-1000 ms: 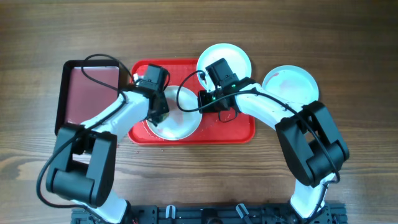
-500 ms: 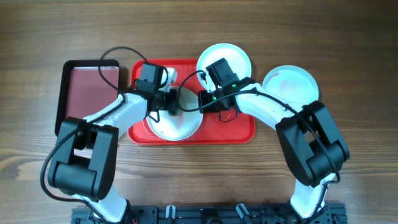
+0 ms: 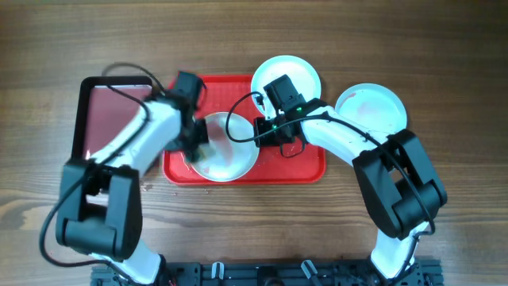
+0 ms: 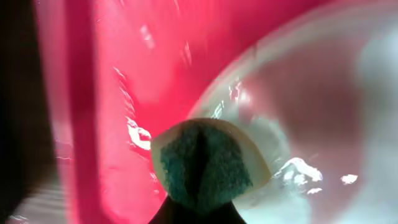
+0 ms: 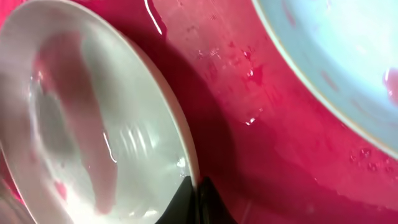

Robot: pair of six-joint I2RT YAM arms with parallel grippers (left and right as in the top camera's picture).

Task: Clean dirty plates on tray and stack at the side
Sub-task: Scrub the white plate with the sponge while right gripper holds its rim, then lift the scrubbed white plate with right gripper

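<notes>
A white plate (image 3: 226,151) sits on the red tray (image 3: 305,163), wet and smeared with red. My right gripper (image 3: 258,135) is shut on its right rim; the rim shows pinched between the fingers in the right wrist view (image 5: 194,186). My left gripper (image 3: 194,143) is shut on a green and white sponge (image 4: 208,162) pressed at the plate's left rim (image 4: 298,112). A second white plate (image 3: 286,75) lies on the tray's far right corner, also in the right wrist view (image 5: 336,56). Another plate (image 3: 369,107) with red smears lies on the table to the right.
A smaller black-rimmed maroon tray (image 3: 111,119) lies left of the red tray. Water drops dot the red tray (image 5: 249,118) between the plates. The wooden table (image 3: 444,48) surrounds everything.
My left gripper with the sponge has swept from the plate's upper middle back to its left rim. The right arm and the plate stayed put.
</notes>
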